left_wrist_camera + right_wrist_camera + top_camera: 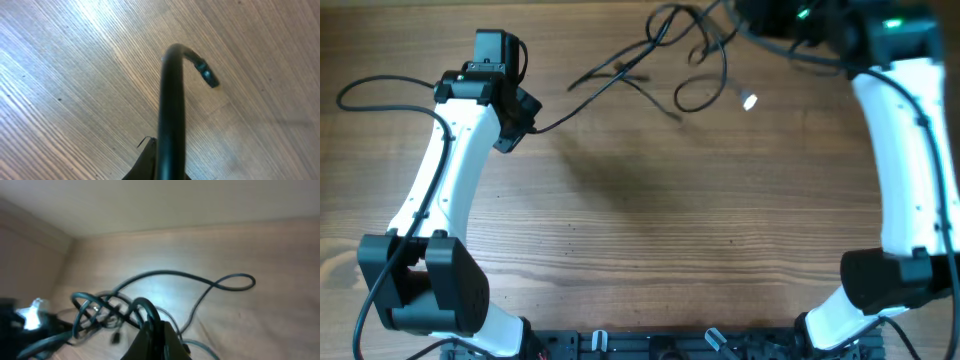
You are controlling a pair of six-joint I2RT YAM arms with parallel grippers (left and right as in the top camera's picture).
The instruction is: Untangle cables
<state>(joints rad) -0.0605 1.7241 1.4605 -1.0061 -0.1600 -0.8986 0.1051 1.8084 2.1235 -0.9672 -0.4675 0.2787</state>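
The wooden worktop (670, 220) is stretching out with its grain running from 9 o'clock to 3 o'clock. Up around 12 to 1 o'clock the thin black cables (620, 68) are hanging above it in loose, overlapping loops, one strand trailing off toward 10 o'clock. A bright plug end (748, 100) is dangling at 1 to 2 o'clock, just beside a loop.

Thin black cables (623, 67) hung in a loose, looping tangle at the far side, just right of centre. One strand stretched leftward, and a pale plug end (748, 100) hung beside the loops.
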